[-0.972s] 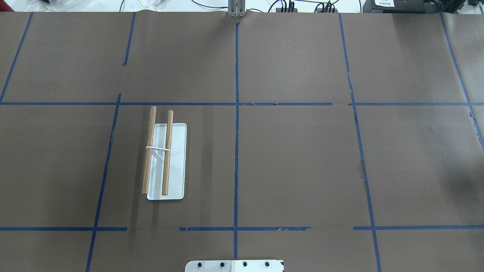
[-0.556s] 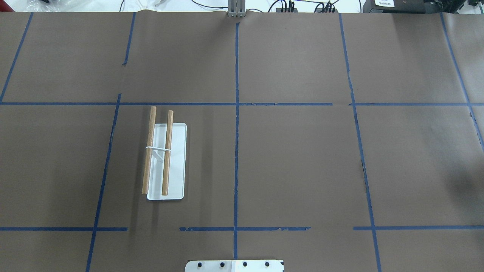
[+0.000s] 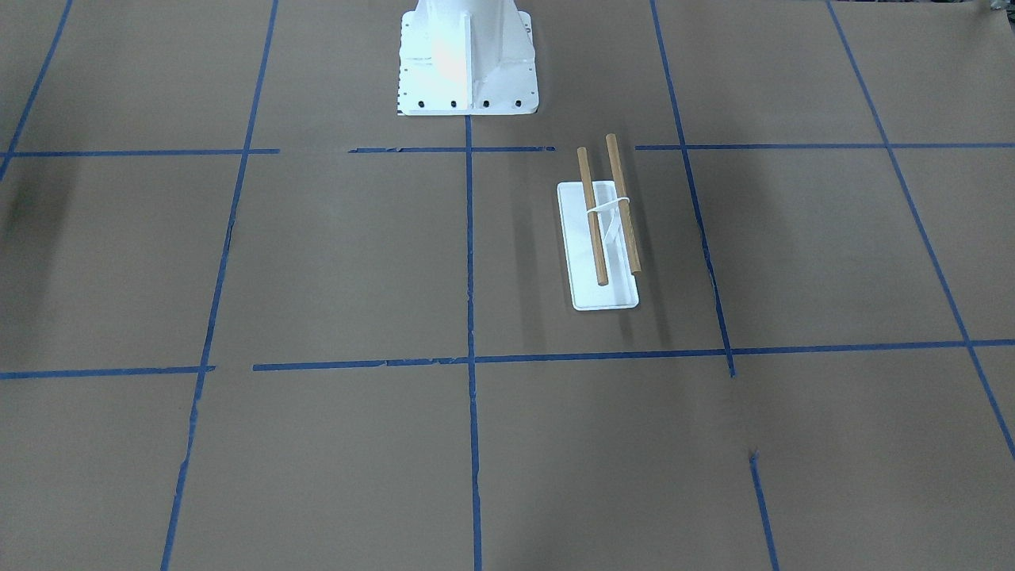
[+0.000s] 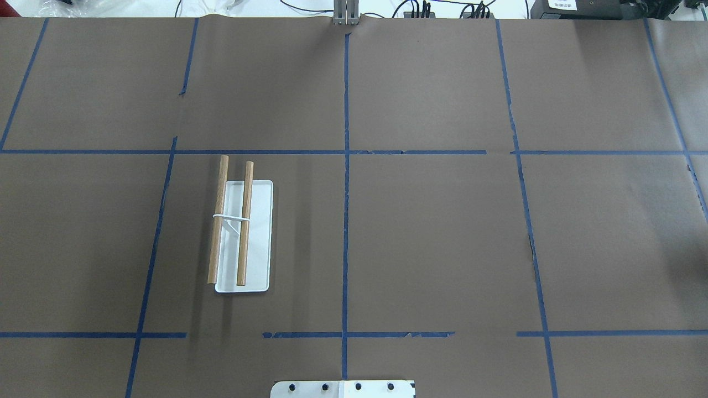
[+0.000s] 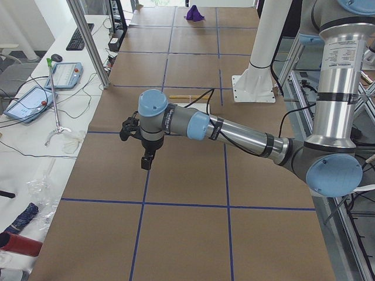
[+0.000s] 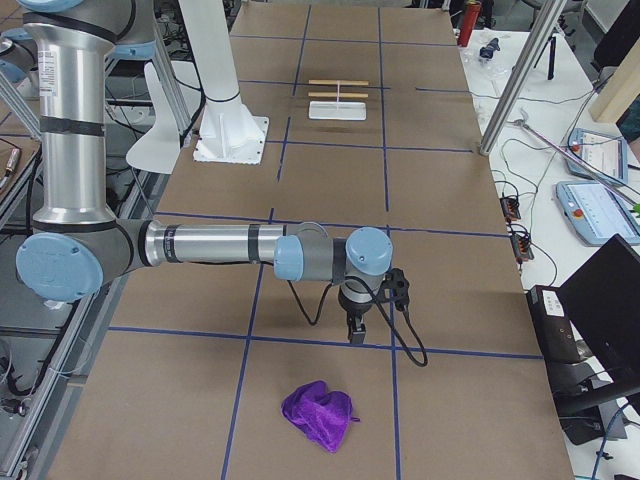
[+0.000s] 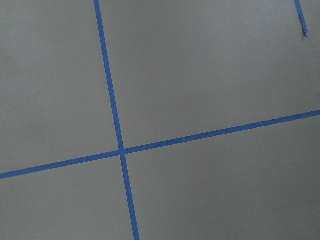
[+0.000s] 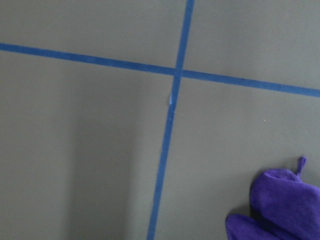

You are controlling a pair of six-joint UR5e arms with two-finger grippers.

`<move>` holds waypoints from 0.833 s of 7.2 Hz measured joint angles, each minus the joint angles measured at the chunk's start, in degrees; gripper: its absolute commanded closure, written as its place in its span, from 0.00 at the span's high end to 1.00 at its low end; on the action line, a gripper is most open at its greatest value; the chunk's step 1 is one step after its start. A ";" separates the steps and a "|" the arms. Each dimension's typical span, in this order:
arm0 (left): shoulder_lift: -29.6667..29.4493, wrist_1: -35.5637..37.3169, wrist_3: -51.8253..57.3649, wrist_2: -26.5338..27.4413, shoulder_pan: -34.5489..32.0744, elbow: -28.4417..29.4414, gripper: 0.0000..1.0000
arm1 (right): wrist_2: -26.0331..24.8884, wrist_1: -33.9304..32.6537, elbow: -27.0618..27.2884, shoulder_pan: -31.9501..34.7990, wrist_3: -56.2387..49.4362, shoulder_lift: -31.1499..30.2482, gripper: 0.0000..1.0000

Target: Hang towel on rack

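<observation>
The purple towel (image 6: 320,413) lies crumpled on the table at the robot's right end; it also shows in the right wrist view (image 8: 280,207) and, far off, in the exterior left view (image 5: 194,13). The rack (image 4: 260,232), a white base with two raised wooden bars, stands left of the centre line and also shows in the front view (image 3: 579,254). My right gripper (image 6: 355,330) hangs just short of the towel. My left gripper (image 5: 146,161) hangs over bare table at the left end. I cannot tell whether either is open or shut.
The brown table cover carries a grid of blue tape lines. The white robot base (image 3: 466,55) stands at the table's near-robot edge. A metal post (image 6: 520,75) and operator devices stand along the far side. Cables (image 6: 405,335) trail from the right wrist.
The rack has not moved. A faint shadow at the overhead view's right edge has drawn back toward that edge.
</observation>
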 measured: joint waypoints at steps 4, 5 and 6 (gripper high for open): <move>0.00 -0.16 -0.11 0.01 0.08 -0.12 1.00 | -2.10 14.29 -12.34 4.45 3.38 -3.52 0.96; 0.00 -0.16 -0.14 0.01 0.11 -0.18 1.00 | -4.39 19.95 -13.68 4.58 7.68 -4.65 0.93; 0.00 -0.16 -0.16 0.01 0.12 -0.21 1.00 | -5.79 23.49 -15.32 4.62 10.05 -5.20 0.92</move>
